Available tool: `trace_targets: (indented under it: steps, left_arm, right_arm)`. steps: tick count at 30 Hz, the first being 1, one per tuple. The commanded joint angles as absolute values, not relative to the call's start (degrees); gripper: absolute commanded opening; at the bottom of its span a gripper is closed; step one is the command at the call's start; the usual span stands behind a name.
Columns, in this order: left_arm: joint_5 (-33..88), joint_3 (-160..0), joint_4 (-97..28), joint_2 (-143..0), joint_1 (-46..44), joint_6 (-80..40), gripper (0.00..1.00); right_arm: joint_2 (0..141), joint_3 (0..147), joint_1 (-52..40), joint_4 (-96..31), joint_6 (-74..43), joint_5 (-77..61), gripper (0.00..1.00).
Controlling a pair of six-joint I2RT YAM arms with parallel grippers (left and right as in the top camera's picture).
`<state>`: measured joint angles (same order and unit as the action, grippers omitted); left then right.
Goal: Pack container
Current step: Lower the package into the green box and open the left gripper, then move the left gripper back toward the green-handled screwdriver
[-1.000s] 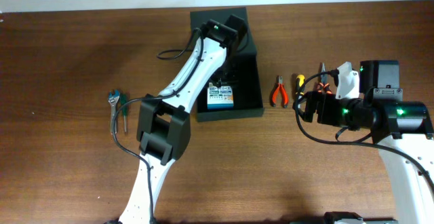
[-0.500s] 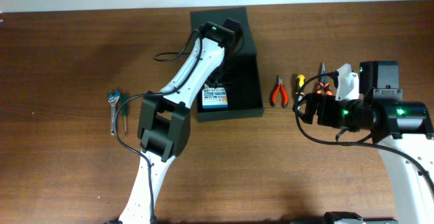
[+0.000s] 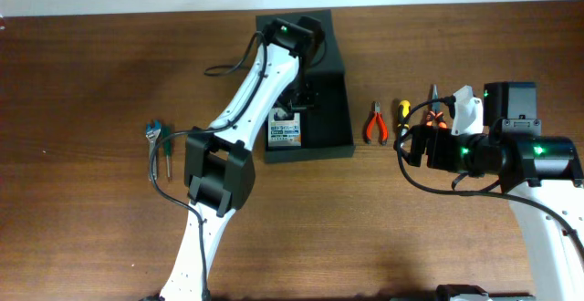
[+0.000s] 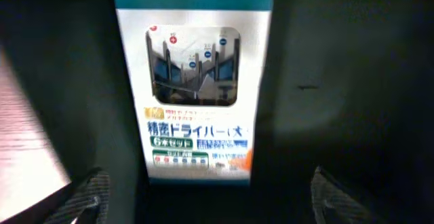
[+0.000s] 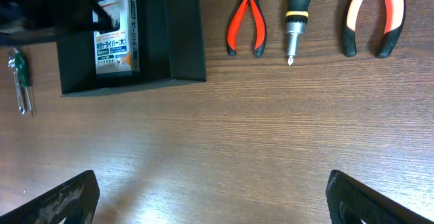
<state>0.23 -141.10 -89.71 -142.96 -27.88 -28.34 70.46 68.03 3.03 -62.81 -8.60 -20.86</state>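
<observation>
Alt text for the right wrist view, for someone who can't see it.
A dark open container sits upper left on a wooden table, a blue-and-white card pack inside. Red pliers, a screwdriver and orange-and-black pliers line the top edge; the jaws stand open at the bottom corners.

Beneath the left gripper [image 4: 213,203]: card pack [image 4: 196,88] white, teal-bordered, blue print; container [image 4: 352,81] matte green-black. Ahead of the right gripper [image 5: 217,200]: pliers [image 5: 248,7] red-handled; table [image 5: 237,149] brown woodgrain.
</observation>
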Motion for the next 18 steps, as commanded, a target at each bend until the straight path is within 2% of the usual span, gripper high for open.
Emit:
trace_targets:
  steps: [1,7,8,9,10,11,13,16,18]
  left_arm:
    - [-0.21,-150.17,-93.6,-142.8,-27.68,-26.39,0.83]
    - [-5.04,-161.97,-96.71,-140.42,-27.4,-21.52,0.82]
    - [-5.96,-162.06,-96.71,-139.41,-27.0,-21.52,0.75]
    - [-6.31,-162.06,-96.71,-138.72,-26.44,-21.19,0.61]
    - [-6.15,-162.06,-96.71,-138.02,-25.52,-19.53,0.41]
    - [-5.8,-162.06,-96.71,-137.6,-24.56,-17.17,0.31]
    - [-5.82,-162.06,-96.71,-137.01,-22.26,-13.96,0.18]
    - [-5.76,-162.06,-96.71,-136.38,-17.47,-10.46,0.17]
    - [-3.7,-162.01,-96.71,-136.31,-13.56,-5.58,0.22]
  right_arm:
    - [70.72,69.08,3.46,-62.83,-8.45,-20.34,0.99]
    - [70.72,69.08,3.46,-62.87,-8.45,-20.34,0.99]
    - [70.72,69.08,3.46,-62.92,-8.45,-20.34,0.99]
    - [70.72,69.08,3.46,-63.09,-8.45,-20.32,0.99]
    - [70.72,69.08,3.46,-63.31,-8.45,-20.32,0.99]
    - [70.72,69.08,3.46,-63.33,-8.45,-20.32,0.99]
    - [70.72,69.08,3.46,-63.31,-8.45,-20.32,0.99]
    - [70.72,69.08,3.46,-63.31,-8.45,-20.32,0.99]
    - [70.72,69.08,3.46,-63.33,-8.45,-20.34,0.99]
